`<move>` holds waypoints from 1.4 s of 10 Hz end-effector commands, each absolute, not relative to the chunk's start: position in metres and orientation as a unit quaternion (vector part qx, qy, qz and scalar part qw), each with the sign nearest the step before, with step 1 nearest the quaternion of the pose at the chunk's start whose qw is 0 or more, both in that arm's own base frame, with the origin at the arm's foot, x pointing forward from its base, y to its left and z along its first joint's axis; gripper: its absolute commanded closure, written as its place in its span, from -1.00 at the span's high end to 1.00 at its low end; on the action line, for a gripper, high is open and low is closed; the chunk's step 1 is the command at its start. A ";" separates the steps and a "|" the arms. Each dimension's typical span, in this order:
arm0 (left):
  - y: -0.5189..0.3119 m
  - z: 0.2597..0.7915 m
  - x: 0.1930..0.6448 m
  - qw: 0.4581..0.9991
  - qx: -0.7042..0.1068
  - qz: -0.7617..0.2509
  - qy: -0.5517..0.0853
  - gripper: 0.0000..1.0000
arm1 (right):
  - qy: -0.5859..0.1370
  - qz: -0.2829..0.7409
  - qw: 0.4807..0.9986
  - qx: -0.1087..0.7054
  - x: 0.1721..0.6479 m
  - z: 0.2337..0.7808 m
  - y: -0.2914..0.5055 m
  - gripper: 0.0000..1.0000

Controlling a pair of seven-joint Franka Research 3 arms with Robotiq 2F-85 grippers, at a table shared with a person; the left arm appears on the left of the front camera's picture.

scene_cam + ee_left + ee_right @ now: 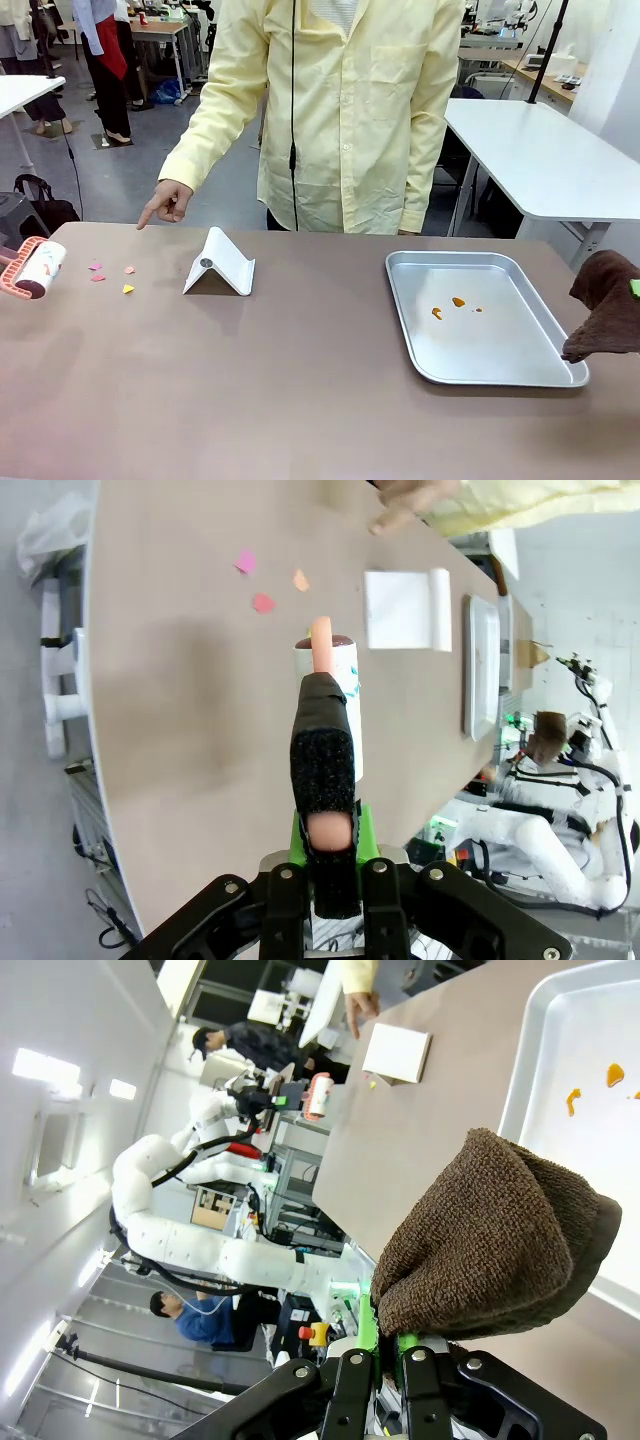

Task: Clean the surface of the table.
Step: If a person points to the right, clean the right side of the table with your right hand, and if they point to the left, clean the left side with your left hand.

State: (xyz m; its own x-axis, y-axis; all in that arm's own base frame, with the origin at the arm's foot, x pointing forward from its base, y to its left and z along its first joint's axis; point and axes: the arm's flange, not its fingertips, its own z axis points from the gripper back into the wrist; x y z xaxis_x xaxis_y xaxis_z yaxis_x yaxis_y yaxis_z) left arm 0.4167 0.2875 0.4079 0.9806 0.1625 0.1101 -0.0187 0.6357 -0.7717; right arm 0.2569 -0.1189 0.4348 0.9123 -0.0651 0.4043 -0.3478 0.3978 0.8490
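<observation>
Two grippers: each is closed on its own cleaning tool, so both look ready to work.
Wide taupe-brown table (pixel 300 400): spans the foreground, under everything else.
Left gripper (pixel 325 780): fingers pinched on the salmon handle of a white lint roller (pixel 35 268), poised at the table's left end.
Right gripper (pixel 390 1345): clamped on a bunched dark-brown terry cloth (pixel 607 305), which hangs beside the rectangular silver metal tray (pixel 500 382).
Small pink, orange and yellow paper scraps (pixel 97 277): lie near the roller (probably its target).
Person's hand (pixel 165 201): one finger points down at the table's far edge near the scraps, seemingly marking them.
White folded stand (pixel 218 264): sits between the scraps and the tray.
</observation>
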 end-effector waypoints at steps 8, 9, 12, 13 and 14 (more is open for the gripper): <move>0.293 0.384 0.481 0.910 -0.389 0.115 -0.087 -0.62 | -0.185 0.078 0.813 0.546 0.254 0.441 -0.117 -1.00; 0.294 0.383 0.483 0.914 -0.381 0.111 -0.088 -0.62 | -0.185 0.078 0.813 0.546 0.254 0.441 -0.117 -1.00; 0.287 0.375 0.484 0.920 -0.370 0.099 -0.076 -0.62 | -0.185 0.078 0.813 0.546 0.254 0.441 -0.117 -1.00; 0.285 0.371 0.485 0.923 -0.366 0.095 -0.071 -0.62 | -0.185 0.078 0.813 0.546 0.254 0.441 -0.117 -1.00; 0.283 0.367 0.486 0.925 -0.360 0.098 -0.070 -0.62 | -0.185 0.078 0.813 0.546 0.254 0.441 -0.117 -1.00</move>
State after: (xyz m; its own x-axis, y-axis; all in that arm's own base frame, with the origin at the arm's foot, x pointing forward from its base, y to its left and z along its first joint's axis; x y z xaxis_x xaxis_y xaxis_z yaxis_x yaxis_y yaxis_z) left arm 0.4851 0.2868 0.3700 0.9718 0.2264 0.0654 -0.1182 0.7086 -0.6956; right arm 0.2568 -0.1189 0.4348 0.9125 -0.0652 0.4039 -0.3474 0.3978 0.8492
